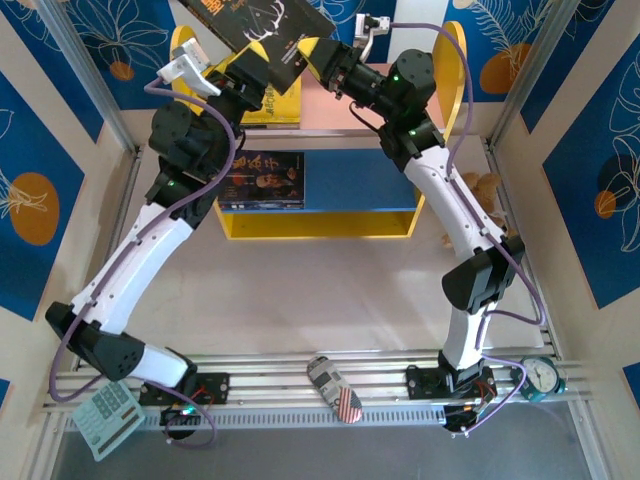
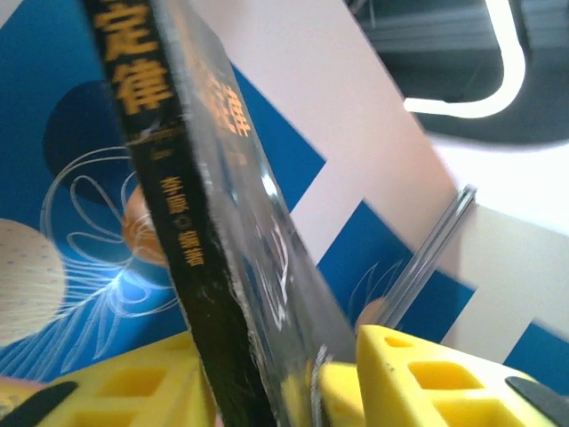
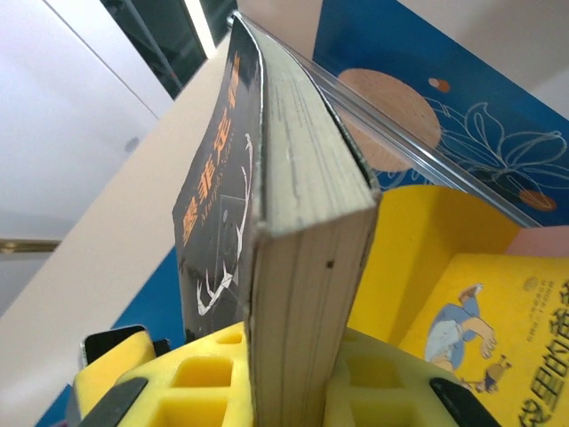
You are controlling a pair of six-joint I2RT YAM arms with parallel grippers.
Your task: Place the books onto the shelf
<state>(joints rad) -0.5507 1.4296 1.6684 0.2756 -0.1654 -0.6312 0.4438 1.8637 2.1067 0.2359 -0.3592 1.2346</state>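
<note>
The right fingers (image 3: 391,382) clench the black book (image 1: 265,25), upper centre; the left fingers (image 2: 116,391) flank it, grip unclear. Light, glossy, likely bendy: hold near the spine.

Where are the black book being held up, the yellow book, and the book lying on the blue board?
Black book (image 1: 265,25), top external view, middle of cover.
Yellow book (image 3: 498,329), right wrist view, illustrated cover.
Book on blue board (image 1: 262,180), top external view, cover centre.
</note>
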